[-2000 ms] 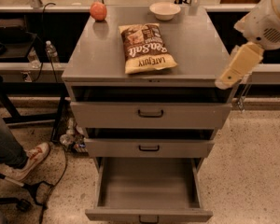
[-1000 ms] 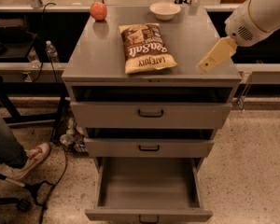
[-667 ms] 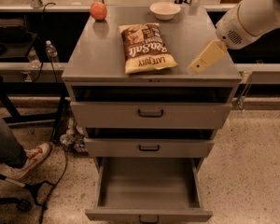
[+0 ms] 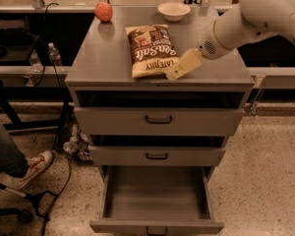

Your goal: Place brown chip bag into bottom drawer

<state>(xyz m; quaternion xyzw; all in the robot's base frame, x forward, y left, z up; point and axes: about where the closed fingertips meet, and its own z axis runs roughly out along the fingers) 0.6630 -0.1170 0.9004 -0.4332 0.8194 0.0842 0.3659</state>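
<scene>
Brown chip bag [image 4: 151,49] lies flat on the cabinet top [image 4: 101,58], lettering up and near the front edge, so I judge it is easy to reach from the side. Below, the bottom drawer [image 4: 157,198] is pulled out to receive it. My gripper [image 4: 180,67] is low, just beside the bag's right front corner. Whether it touches the bag I cannot tell, but it is open. My arm [image 4: 246,18] slopes down from the upper right.

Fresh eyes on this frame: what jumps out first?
The big white arm at upper right, with its gripper right beside the near right corner of the brown chip bag, which lies flat on the cabinet top. Below, the bottom drawer stands pulled far out.
</scene>
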